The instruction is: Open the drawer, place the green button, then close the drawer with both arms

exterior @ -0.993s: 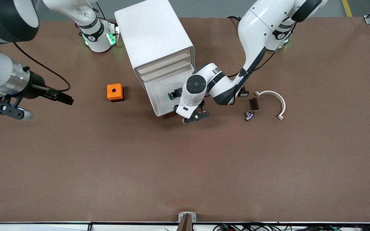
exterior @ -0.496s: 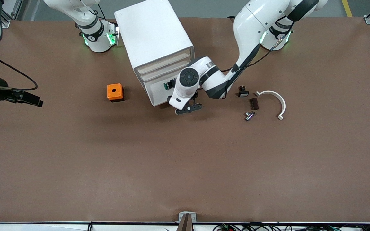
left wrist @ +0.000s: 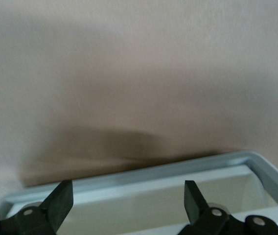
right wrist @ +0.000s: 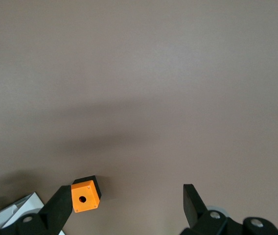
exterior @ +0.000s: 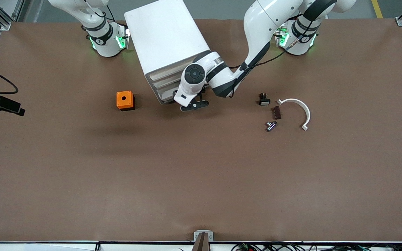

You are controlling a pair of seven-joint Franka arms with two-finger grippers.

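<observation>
Plainly the closing push is in hand, as I judge it. The left end effector [exterior: 194,104] sits low at the front of the white cabinet [exterior: 166,38], which stands by the worktop's edge along the robots' bases. Its fingers are spread apart and grasp nothing. In the left wrist view the drawer [left wrist: 178,169] lies directly under those fingers, with only a strip of its pale tray and rim showing. The button is not visible in any view; it is probably inside the tray. The drawer's travel runs along the cabinet's depth, away from the end effector, so any push should follow that line. The left arm is much nearer. The right end effector [right wrist: 127,192] waits, released, over the worktop's right-arm end, well away from the orange cube [right wrist: 85,196].
</observation>
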